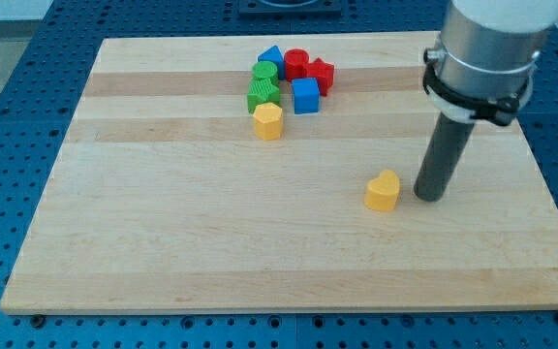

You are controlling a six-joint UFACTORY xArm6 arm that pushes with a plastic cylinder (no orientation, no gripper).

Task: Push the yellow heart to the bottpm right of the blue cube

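Observation:
The yellow heart (383, 191) lies on the wooden board right of centre. The blue cube (305, 95) sits in a cluster near the view's top, well up and to the left of the heart. My tip (429, 197) rests on the board just to the right of the yellow heart, with a small gap between them. The rod rises from it to the grey arm body at the view's top right.
Around the blue cube are a yellow hexagon-like block (267, 121), a green star-like block (262, 96), a green cylinder (264, 72), a blue triangle-like block (271, 57), a red cylinder (295, 63) and a red star-like block (320, 75). The board's edge (289, 310) borders blue perforated table.

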